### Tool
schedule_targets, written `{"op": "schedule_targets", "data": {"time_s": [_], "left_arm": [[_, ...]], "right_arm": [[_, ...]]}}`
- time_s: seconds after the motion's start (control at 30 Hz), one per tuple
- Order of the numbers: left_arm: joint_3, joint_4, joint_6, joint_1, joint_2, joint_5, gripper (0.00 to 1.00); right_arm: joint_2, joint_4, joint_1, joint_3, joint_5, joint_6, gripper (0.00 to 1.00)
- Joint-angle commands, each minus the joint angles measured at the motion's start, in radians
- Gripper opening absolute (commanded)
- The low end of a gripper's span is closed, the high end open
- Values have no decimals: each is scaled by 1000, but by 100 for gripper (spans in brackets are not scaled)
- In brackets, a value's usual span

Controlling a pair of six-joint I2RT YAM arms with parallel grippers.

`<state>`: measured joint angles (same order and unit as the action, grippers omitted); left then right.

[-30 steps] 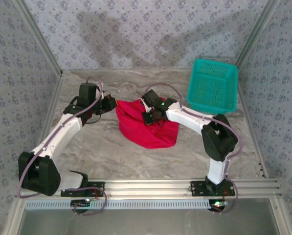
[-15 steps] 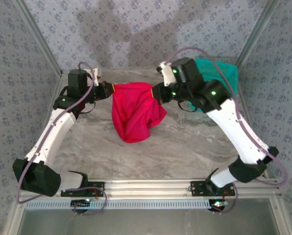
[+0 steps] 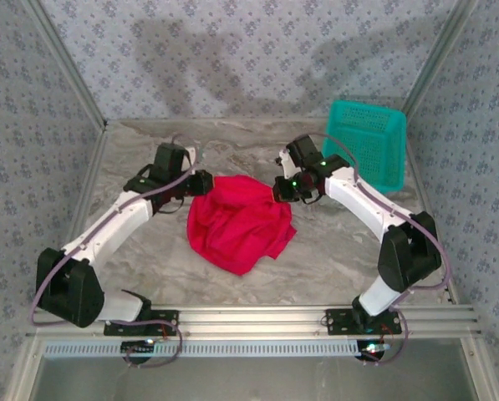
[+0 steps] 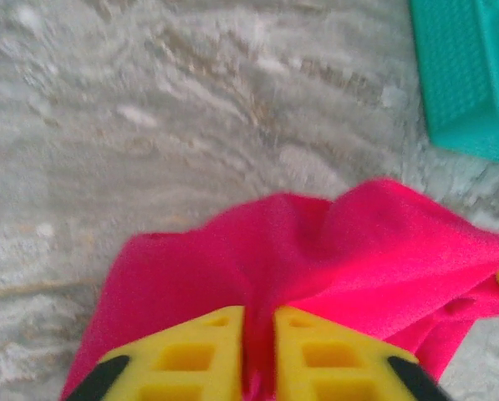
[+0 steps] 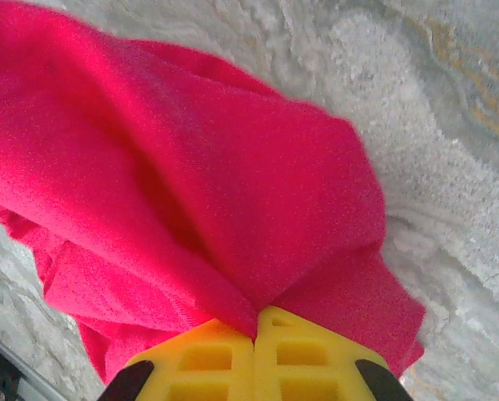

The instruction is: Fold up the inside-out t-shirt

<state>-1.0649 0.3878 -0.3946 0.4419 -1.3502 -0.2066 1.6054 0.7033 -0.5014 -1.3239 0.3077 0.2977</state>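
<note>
The inside-out t-shirt [image 3: 236, 224] is a bright red crumpled heap on the marble table [image 3: 157, 251], between the two arms. My left gripper [image 3: 201, 185] sits at the shirt's upper left edge. In the left wrist view its yellow fingers [image 4: 190, 355] stand a narrow slit apart, and a fold of the red cloth [image 4: 316, 251] fills that slit at the left gripper [image 4: 258, 311]. My right gripper [image 3: 281, 190] is at the shirt's upper right edge. In the right wrist view the right gripper [image 5: 256, 322] is shut tight on a pinch of the red cloth [image 5: 190, 167].
A teal mesh basket [image 3: 362, 146] stands at the back right, close behind the right arm; its corner also appears as the basket [image 4: 475, 75] in the left wrist view. Patterned walls close in the table on three sides. An aluminium rail [image 3: 257, 322] runs along the near edge.
Half a second ago both grippers held the shirt raised and stretched between them. They have since come down, and the shirt now lies bunched on the table. The left jaws have parted slightly.
</note>
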Motion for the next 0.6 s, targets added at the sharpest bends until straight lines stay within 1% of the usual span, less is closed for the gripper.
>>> {"op": "schedule_targets", "data": {"time_s": [0.0, 0.1, 0.2, 0.3, 0.4, 0.47, 0.53, 0.57], "left_arm": [[44, -62, 89, 58, 43, 81, 38], [120, -115, 164, 132, 112, 114, 49], [160, -125, 167, 167, 139, 122, 52], [155, -72, 121, 168, 106, 110, 50], [153, -39, 78, 168, 46, 119, 41], [143, -25, 65, 167, -5, 126, 39], [131, -21, 44, 168, -48, 163, 38], [121, -14, 27, 168, -67, 220, 39]], "right_arm": [[-50, -79, 3, 8, 43, -12, 0], [-58, -78, 3, 15, 39, -12, 0], [-61, -71, 3, 15, 37, -14, 0], [-68, -71, 4, 14, 36, -13, 0], [-73, -73, 4, 15, 36, -10, 0], [-76, -76, 1, 14, 37, -7, 0], [-76, -78, -2, 16, 37, -5, 0], [-77, -78, -2, 15, 35, -5, 0]]}}
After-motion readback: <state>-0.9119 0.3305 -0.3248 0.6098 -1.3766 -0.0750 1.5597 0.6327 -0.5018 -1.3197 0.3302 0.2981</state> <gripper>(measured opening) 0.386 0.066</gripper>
